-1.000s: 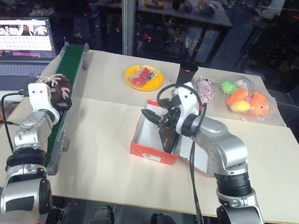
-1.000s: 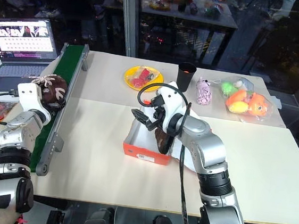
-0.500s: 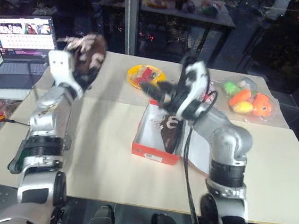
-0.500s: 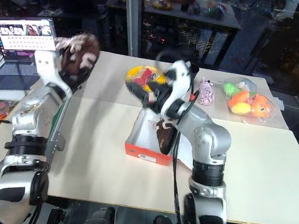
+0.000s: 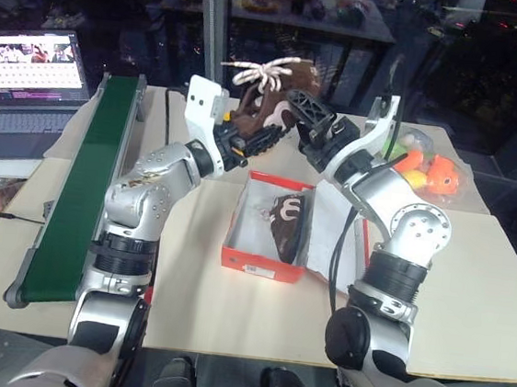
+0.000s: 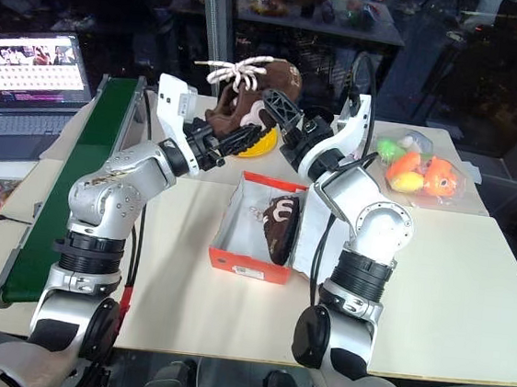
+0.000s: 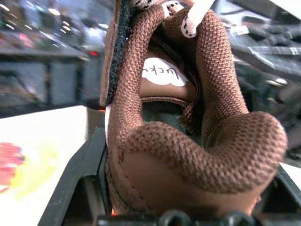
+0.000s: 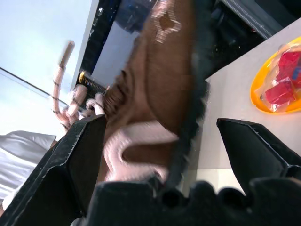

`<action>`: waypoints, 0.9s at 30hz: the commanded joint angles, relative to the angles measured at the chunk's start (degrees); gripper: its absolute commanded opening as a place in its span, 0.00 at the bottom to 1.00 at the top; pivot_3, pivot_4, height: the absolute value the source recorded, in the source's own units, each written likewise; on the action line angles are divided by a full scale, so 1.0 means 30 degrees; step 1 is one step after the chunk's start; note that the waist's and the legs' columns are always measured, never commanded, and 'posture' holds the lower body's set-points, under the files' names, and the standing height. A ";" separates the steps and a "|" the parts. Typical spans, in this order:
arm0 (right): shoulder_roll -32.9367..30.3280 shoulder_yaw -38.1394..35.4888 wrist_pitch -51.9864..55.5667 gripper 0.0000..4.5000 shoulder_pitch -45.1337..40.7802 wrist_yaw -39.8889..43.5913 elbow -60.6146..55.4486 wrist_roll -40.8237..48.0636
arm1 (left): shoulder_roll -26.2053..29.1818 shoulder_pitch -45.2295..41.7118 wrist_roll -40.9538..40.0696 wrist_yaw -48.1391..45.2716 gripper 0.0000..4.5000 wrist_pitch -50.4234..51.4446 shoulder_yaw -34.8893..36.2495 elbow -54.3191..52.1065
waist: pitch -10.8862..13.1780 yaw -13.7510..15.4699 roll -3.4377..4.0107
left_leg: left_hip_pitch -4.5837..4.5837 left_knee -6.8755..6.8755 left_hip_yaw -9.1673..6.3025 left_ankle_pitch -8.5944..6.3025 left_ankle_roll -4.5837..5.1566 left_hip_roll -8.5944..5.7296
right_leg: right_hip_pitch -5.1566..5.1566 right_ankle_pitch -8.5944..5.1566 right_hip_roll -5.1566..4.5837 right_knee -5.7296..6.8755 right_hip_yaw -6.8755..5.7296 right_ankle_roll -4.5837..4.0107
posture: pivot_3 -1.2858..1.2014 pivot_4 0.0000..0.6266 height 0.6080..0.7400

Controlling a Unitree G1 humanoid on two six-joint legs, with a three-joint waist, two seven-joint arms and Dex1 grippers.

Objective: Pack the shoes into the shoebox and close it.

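Shoebox [image 5: 261, 254] sits open near the middle of your table [image 5: 185, 278], red-orange outside and white inside, with its lid tilted back at an angle on the side toward the right arm. One brown shoe [image 5: 285, 224] already lies inside it, its white curved marking facing up.

Your left end effector [image 5: 246, 137] is raised above the far end of the box and is clamped on the second brown shoe [image 6: 245, 100], holding it in the air with its cream laces [image 6: 227, 68] sticking out toward the top. In the left wrist view the shoe's heel collar [image 7: 188, 141] sits right between the black fingers, and you can see the white insole label inside.

Your right end effector [image 5: 312, 125] is up at the same height, just beside that held shoe, with its jaws spread wide. In the right wrist view the shoe's black treaded sole edge [image 8: 188, 94] and white side marking [image 8: 127, 146] lie between the two spread fingers [image 8: 258, 150]; you cannot tell from the views whether either finger touches the shoe.

Behind the box on the table you have a yellow plate [image 8: 277, 84] with red pieces on it. A clear bag of orange and green toy food [image 5: 427, 174] lies to the right, a green conveyor belt [image 5: 84, 184] runs along the left, and an open laptop [image 5: 31, 68] stands beyond that.
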 commanded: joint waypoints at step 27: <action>-0.5023 0.4986 0.0877 0.09 0.0052 0.1189 0.1504 -0.2775 | 0.3613 -0.0139 -0.0043 0.1307 1.00 0.1414 0.2980 0.0059 | 0.0009 -0.0129 0.0015 | 0.0005 -0.0032 -0.0008 0.0002 0.0005 0.0002 | -0.0011 -0.0003 0.0010 -0.0023 0.0002 -0.0003 | 0.52 0.24 0.97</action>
